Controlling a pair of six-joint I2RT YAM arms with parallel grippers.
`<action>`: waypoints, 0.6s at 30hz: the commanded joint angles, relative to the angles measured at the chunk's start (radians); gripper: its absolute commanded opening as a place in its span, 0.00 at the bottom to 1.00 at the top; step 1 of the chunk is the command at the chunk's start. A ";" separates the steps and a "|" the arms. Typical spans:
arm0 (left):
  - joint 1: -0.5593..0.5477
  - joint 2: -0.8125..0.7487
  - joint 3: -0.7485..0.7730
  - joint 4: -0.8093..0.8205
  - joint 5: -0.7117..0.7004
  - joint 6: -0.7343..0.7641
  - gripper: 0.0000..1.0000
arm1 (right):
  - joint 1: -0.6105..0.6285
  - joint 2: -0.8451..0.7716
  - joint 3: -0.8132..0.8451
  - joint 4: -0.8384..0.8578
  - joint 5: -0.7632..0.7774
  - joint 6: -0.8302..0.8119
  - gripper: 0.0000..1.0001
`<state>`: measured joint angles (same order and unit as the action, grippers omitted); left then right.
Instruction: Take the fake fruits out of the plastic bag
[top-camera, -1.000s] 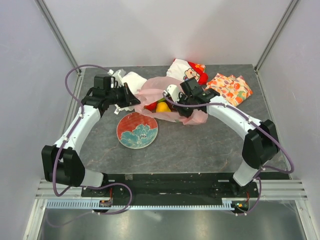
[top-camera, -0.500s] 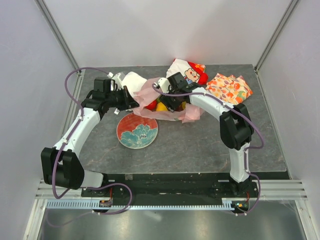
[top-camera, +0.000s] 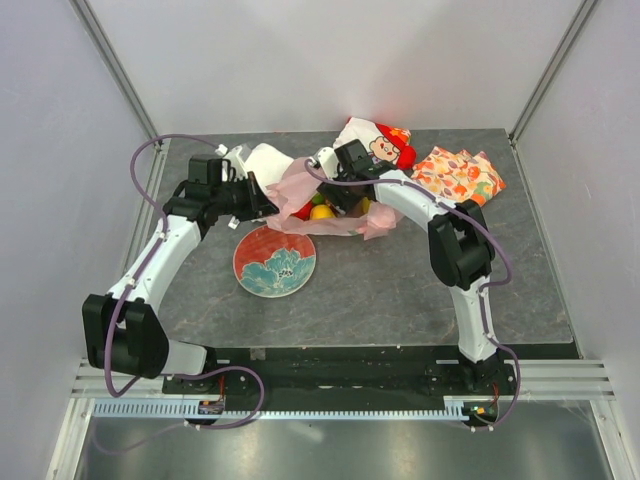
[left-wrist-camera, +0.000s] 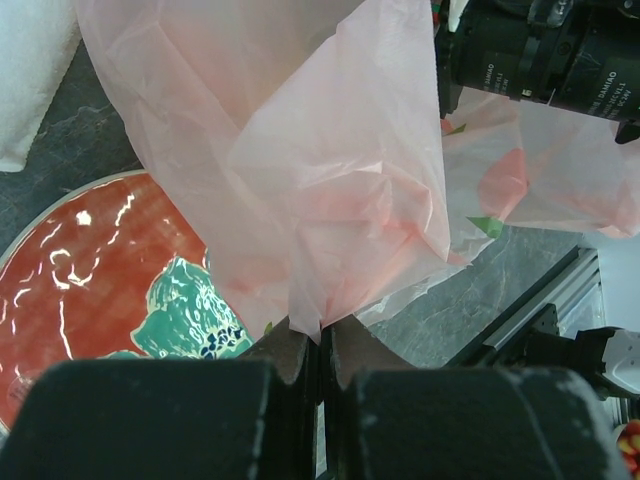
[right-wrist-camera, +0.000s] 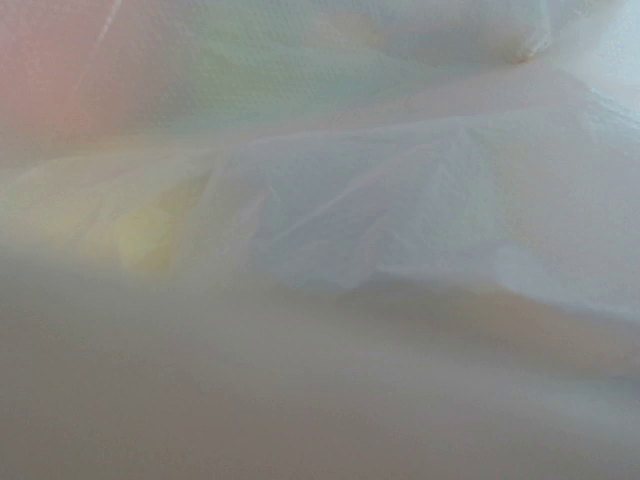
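left claw (left-wrist-camera: 320, 342): pinching thin soft pink plastic bag (left-wrist-camera: 330, 170) | right claw (top-camera: 343, 192): inside bag; cannot tell if open | shiny plastic fruits (top-camera: 321, 211), table's 12 o'clock: likely light, slippery; hold round middle

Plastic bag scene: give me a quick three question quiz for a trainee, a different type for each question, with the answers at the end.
1. True or false: the left gripper is shut on a fold of the plastic bag.
2. Where is the red plate? A, inside the bag. B, on the table, nearer the robot than the bag. C, hanging from the left gripper.
3. Fill in: the arm reaching to the bag's mouth, where the fake fruits show, is the ___ one.
Key: 1 true; 2 B; 3 right.
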<state>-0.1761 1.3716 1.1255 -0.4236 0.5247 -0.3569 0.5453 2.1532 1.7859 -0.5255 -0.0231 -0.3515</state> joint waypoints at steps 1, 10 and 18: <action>0.003 0.021 0.036 0.025 0.006 0.036 0.02 | -0.010 0.048 0.040 0.048 0.017 -0.029 0.72; 0.000 0.072 0.065 0.025 0.046 0.026 0.02 | -0.016 0.091 0.108 0.062 -0.009 -0.020 0.86; -0.002 0.066 0.071 0.026 0.043 0.027 0.02 | -0.016 0.068 0.116 0.033 -0.006 0.003 0.86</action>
<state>-0.1761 1.4464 1.1587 -0.4168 0.5430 -0.3569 0.5323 2.2433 1.8637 -0.5014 -0.0292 -0.3771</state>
